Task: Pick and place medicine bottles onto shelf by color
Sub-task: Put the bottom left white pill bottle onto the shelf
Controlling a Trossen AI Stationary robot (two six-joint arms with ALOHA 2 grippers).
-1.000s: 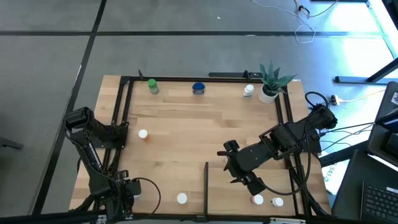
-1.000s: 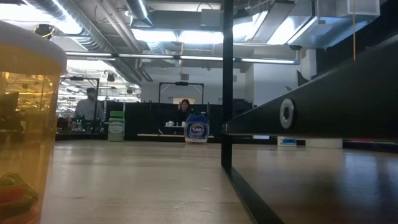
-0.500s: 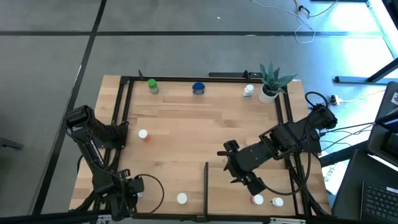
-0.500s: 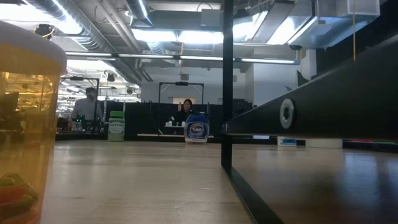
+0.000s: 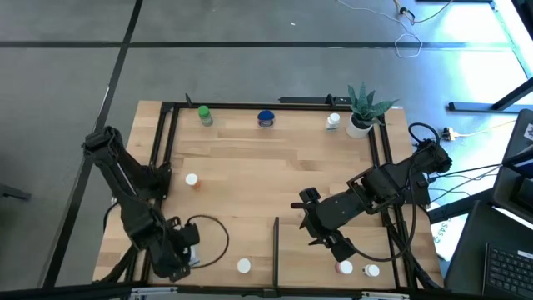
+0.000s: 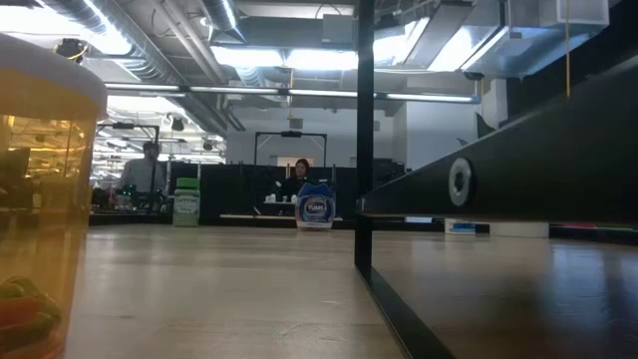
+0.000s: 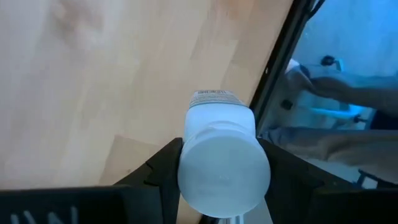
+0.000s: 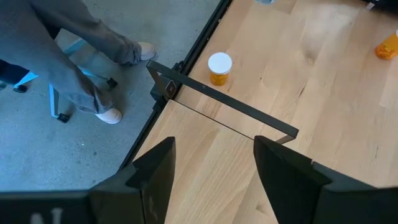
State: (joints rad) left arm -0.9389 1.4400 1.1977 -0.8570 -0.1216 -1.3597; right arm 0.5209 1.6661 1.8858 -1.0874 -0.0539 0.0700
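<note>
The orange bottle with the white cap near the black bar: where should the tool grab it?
Likely from straight above, closing on the round sides just under its cap. The orange bottle stands upright, cap up, on bare wood, apart from the divider bar, so the open right tool has room around it.

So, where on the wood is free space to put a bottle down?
The wide middle of the shelf is bare, between the back row with the blue bottle and the divider bar. The front right corner, by the right gripper, is crowded.
</note>
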